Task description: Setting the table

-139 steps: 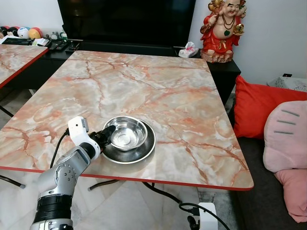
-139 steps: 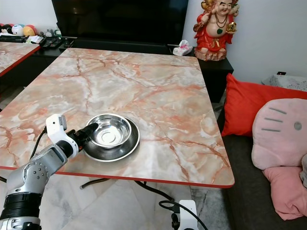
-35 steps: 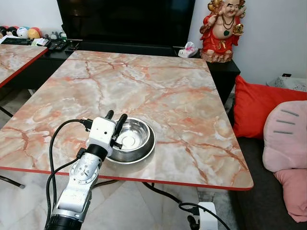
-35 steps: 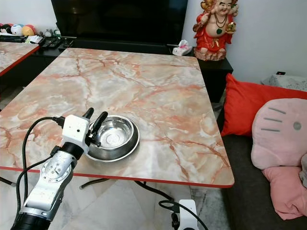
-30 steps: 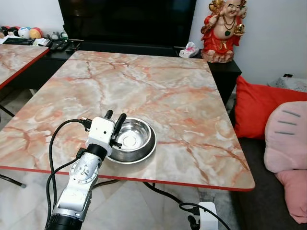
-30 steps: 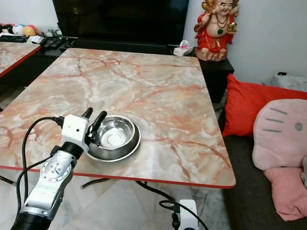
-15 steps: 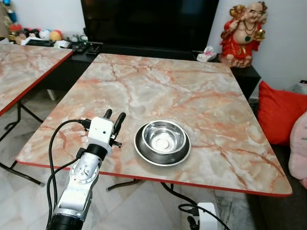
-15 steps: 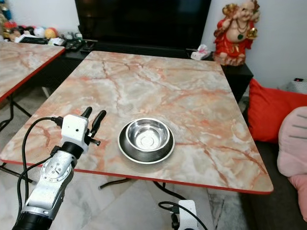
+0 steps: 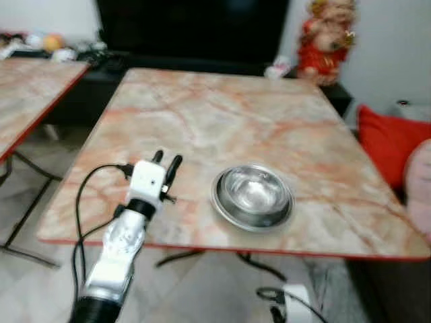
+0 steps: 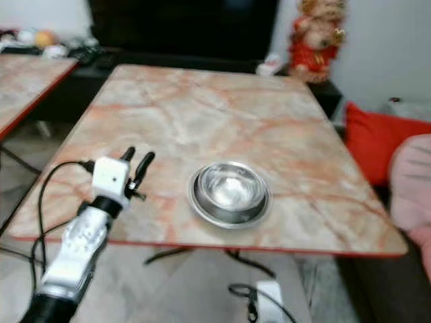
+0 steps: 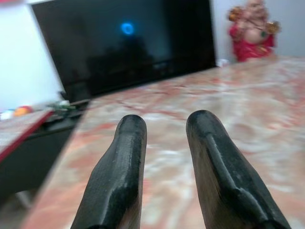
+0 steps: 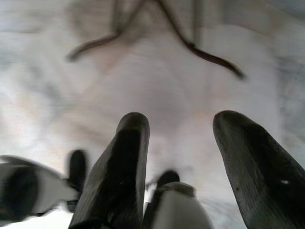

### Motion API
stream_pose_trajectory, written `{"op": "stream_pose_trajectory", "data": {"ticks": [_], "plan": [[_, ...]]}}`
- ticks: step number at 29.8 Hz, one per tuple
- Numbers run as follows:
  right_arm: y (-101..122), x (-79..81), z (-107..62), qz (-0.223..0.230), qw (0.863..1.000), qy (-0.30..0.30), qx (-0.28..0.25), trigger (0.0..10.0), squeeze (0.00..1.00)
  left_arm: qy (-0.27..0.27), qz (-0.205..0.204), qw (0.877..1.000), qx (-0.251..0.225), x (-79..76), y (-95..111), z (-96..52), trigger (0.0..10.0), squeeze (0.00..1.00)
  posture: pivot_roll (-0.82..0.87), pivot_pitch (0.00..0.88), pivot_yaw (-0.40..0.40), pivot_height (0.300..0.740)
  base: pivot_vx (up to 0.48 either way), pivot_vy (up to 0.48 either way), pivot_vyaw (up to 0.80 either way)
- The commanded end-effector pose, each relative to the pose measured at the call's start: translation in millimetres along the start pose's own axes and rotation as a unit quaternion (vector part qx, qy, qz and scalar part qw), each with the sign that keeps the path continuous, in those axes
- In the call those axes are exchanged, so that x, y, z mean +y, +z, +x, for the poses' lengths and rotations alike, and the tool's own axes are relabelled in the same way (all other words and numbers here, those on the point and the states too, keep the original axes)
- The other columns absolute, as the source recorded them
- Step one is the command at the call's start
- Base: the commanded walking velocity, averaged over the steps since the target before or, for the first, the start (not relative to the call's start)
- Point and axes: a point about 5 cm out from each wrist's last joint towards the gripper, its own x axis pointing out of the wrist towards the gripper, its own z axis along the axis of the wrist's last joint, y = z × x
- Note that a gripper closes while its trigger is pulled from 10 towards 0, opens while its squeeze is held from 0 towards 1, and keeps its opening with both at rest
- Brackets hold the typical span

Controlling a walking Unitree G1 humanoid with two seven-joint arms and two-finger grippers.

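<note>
The robot's left gripper [image 9: 166,159], fingers apart and empty, hovers beside a steel bowl [image 9: 252,195] on the marble table [image 9: 222,121].

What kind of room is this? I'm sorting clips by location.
Probably a home living room: a large dark TV behind the marble-look table, a red figurine on the TV stand, and red cushions beside it.

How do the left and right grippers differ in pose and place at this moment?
The left gripper is raised over the marble table, fingers pointing toward the TV; the right gripper hangs toward the floor. The left sits beside the steel bowl, apart from it. Both are open and hold nothing.
</note>
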Motion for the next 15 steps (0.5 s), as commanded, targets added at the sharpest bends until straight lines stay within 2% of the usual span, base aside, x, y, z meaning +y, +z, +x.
{"op": "stream_pose_trajectory", "data": {"ticks": [1,9,15], "plan": [[-6.1,-14.6,-2.0,-0.003,1.0,-0.018,0.01,10.0,0.0,-0.017,-0.009,1.0,-0.013,-12.9,5.9,4.2,10.0,0.0,0.14,0.0,-0.059,0.728,0.0,0.36,0.8],[-6.7,-14.2,-2.2,-0.001,1.0,-0.017,0.011,10.0,0.0,-0.02,-0.011,1.0,-0.016,-15.6,7.7,4.6,10.0,0.0,0.14,0.0,-0.057,0.728,0.0,0.359,0.8],[-6.4,-14.4,-2.1,-0.002,1.0,-0.015,0.012,10.0,0.0,-0.016,-0.009,1.0,-0.016,-13.0,8.5,5.2,10.0,0.0,0.14,0.0,-0.059,0.728,0.0,0.354,0.59]]}}
